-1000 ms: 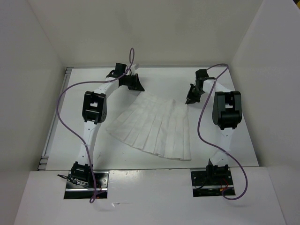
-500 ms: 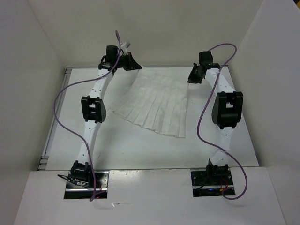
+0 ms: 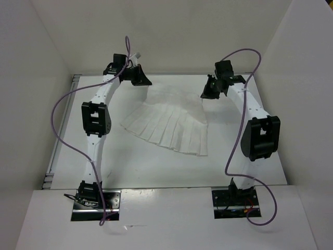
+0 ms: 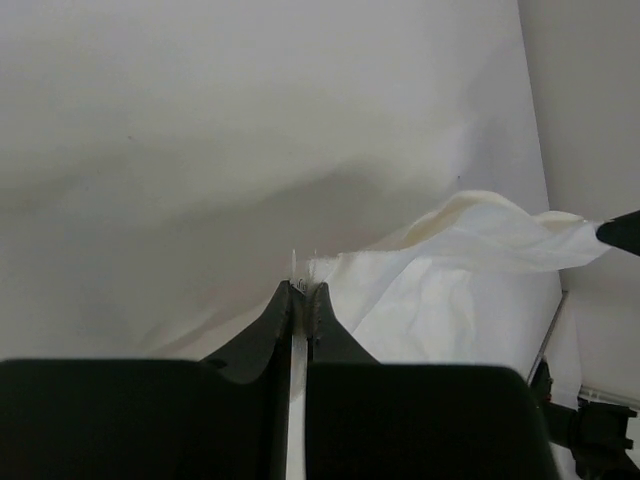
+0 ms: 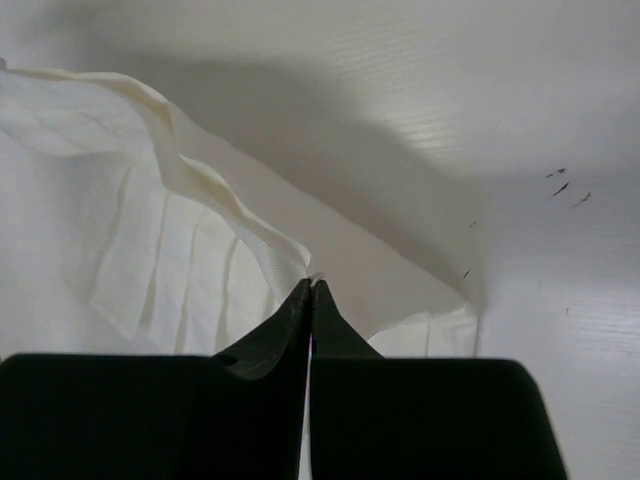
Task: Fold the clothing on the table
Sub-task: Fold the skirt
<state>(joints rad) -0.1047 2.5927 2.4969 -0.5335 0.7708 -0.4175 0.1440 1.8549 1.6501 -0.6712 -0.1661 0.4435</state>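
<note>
Left gripper (image 3: 140, 79) and right gripper (image 3: 209, 92) are each pinched shut on an upper corner of the pleated white skirt (image 3: 169, 122). Both arms are stretched far forward, and its hem lies on the table (image 3: 130, 166).

A: Top view's bright, evenly lit; only faint shadows on the worktop (image 3: 156, 172).
B: Wrist views are dimmer, greyish, with a broad soft shadow behind the clothing (image 5: 150, 240).

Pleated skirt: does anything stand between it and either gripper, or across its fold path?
Nothing visible. The left gripper and right gripper each pinch a far corner of the pleated skirt; no other object shows on the table.
</note>
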